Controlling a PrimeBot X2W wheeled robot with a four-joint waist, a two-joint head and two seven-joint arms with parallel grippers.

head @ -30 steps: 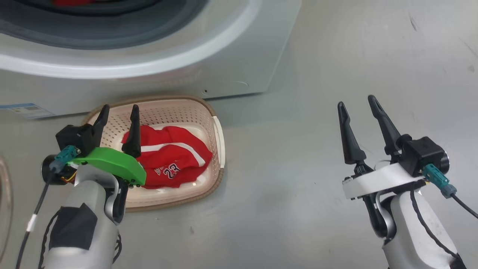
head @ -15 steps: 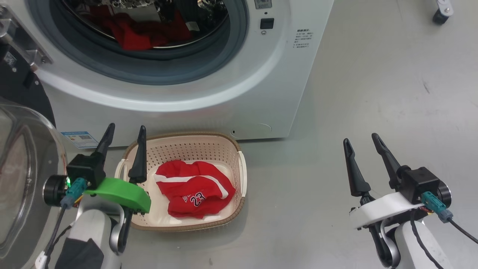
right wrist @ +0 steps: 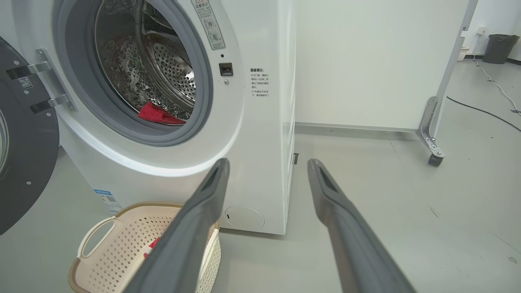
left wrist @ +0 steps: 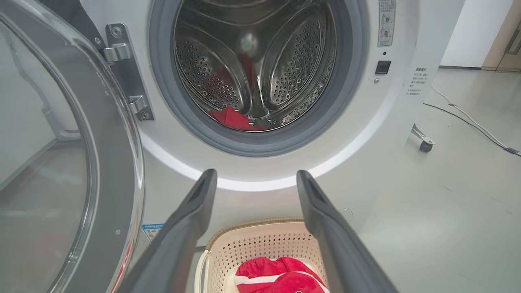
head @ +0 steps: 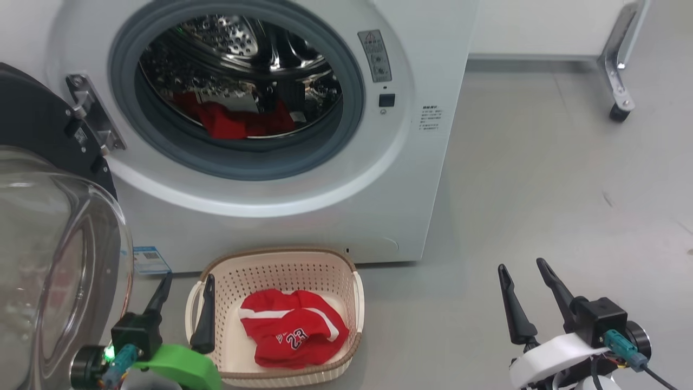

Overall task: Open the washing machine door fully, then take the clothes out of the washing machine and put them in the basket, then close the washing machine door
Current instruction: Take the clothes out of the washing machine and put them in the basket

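**Unloading about halfway, by the look of it.**

Starting with one red garment (head: pixel 292 336), the "23" piece, lying in the basket (head: pixel 281 254) on the floor (head: pixel 541 189) just in front of the washing machine (head: pixel 303 216). Spotting more red cloth (head: pixel 238 122) low in the drum (head: pixel 243 49), not yet out. Counting the opening step as done, judging by the door (head: pixel 59 260) swung wide to the left on its hinge (head: pixel 92 108). Left to do: fetching the rest from the drum, dropping it in the basket, shutting the door. Over to the left end effector (head: pixel 189 277), hovering by the basket's left handle, fingers apart, gripping nothing. Same for the right end effector (head: pixel 521 265), off over bare floor well to the right, fingers spread, empty.
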